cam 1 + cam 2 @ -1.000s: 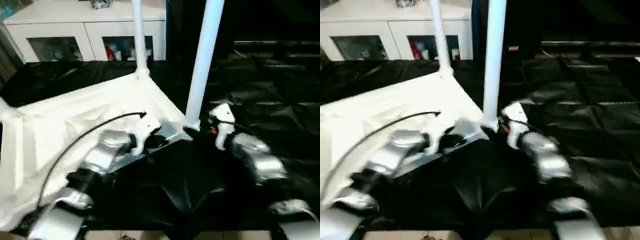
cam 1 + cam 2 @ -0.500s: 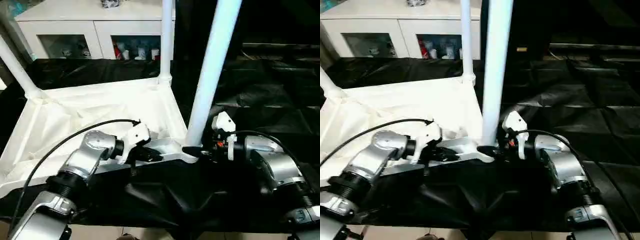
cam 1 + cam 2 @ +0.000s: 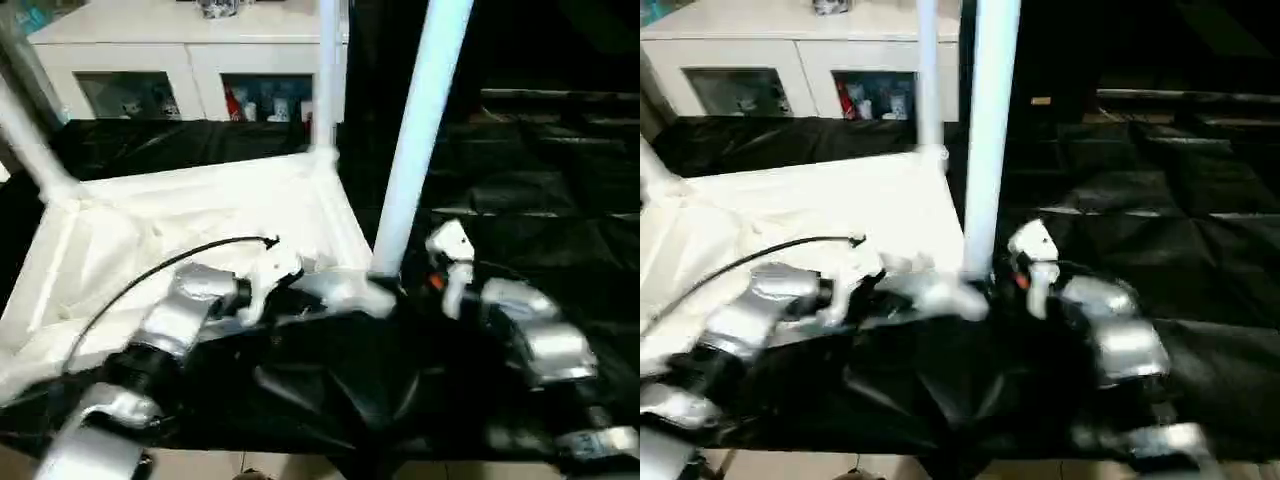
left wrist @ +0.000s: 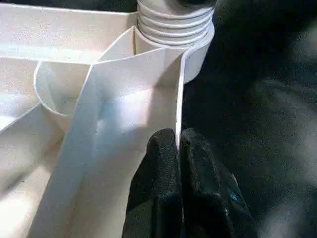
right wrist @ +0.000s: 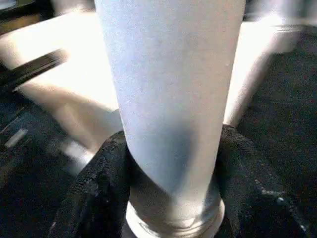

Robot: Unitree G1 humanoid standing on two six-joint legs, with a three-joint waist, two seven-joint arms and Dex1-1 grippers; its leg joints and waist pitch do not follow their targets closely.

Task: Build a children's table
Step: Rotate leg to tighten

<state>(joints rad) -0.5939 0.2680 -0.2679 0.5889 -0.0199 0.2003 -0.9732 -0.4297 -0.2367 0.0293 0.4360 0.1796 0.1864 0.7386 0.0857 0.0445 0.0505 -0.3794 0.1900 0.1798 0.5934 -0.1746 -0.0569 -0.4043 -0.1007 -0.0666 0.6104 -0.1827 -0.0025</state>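
Note:
The white tabletop [image 3: 180, 220] lies upside down on black sheeting, ribbed underside up. White legs stand in its corner sockets: a near one [image 3: 410, 140], a far one [image 3: 326, 80] and one at the left [image 3: 25, 130]. My left gripper [image 4: 178, 141] is shut on the thin rim [image 4: 178, 89] just below the near leg's ribbed socket [image 4: 173, 25]. My right gripper [image 5: 173, 144] reaches in from the right at the base of the near leg [image 5: 168, 89], one black finger [image 5: 99, 173] pressed against each side of the tube.
A white cabinet [image 3: 180, 60] with glass-fronted shelves stands behind the tabletop. Crinkled black sheeting [image 3: 540, 180] covers the surface all around and to the right. A black cable [image 3: 150, 275] arcs over my left forearm.
My right gripper's fingers have closed in on the near leg's base. My left gripper keeps its hold on the rim. The head camera has shifted.

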